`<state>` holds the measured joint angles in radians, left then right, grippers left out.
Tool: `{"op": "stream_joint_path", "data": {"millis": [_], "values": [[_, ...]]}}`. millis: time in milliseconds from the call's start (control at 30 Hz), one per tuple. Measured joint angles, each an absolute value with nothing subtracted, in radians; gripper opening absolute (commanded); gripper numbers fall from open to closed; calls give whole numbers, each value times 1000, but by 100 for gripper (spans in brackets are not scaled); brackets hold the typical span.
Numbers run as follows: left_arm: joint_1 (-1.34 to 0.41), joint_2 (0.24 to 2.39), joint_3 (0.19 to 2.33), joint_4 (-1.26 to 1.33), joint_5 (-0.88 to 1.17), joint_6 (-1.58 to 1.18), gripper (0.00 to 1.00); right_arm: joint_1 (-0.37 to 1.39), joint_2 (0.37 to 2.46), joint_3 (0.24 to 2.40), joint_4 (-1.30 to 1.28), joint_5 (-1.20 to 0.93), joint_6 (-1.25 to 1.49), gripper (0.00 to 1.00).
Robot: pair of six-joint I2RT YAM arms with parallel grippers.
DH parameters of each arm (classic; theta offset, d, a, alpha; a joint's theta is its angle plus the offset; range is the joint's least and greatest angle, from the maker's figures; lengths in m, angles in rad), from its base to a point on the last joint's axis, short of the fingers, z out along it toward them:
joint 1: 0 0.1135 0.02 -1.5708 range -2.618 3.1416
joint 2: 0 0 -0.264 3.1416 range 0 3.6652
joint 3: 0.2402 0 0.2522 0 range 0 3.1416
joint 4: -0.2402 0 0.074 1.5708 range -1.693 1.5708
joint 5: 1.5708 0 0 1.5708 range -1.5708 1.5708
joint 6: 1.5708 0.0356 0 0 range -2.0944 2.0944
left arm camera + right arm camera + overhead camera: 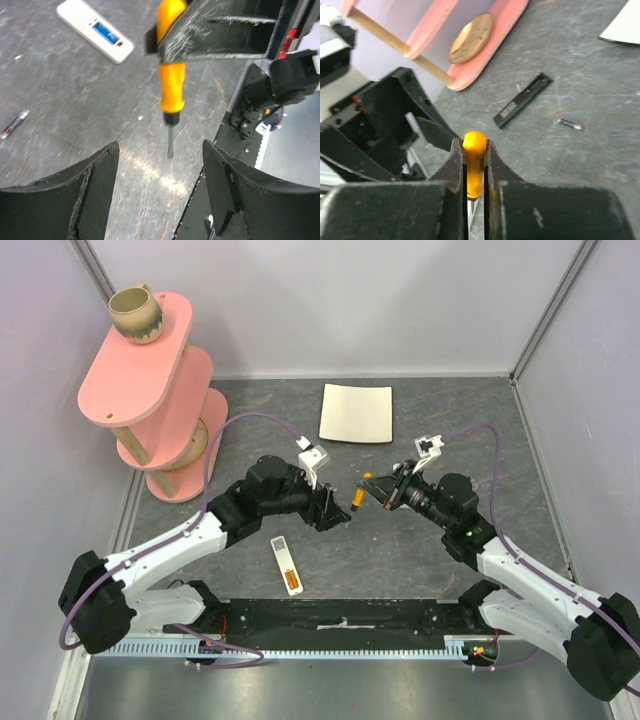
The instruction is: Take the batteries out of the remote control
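Right tool (475,152) is clamped on the orange screwdriver (171,90). Left tool (160,167) is spread wide under it. The remote control (286,565) lies on the surface around 7 o'clock, with what looks like a battery (292,582) in its bay. I'd back the left straight off, no bumping the tip.

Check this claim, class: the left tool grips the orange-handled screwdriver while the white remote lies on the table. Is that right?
Not quite. The right tool grips the orange-handled screwdriver, jaws closed on its handle in the right wrist view; the left tool stands open. The white remote does lie on the table.
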<state>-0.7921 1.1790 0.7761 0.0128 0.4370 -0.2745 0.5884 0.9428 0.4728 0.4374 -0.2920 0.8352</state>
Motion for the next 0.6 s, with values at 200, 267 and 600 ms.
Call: {"op": "stream_joint_path", "data": {"millis": [200, 267, 600], "values": [[-793, 1076, 776, -180, 186, -332, 75, 586, 866, 473, 296, -178, 739, 0], [-792, 1065, 776, -267, 84, -372, 75, 586, 850, 474, 268, -149, 712, 0], [-799, 1063, 709, -567, -116, -524, 75, 585, 873, 474, 215, -96, 658, 0]]}}
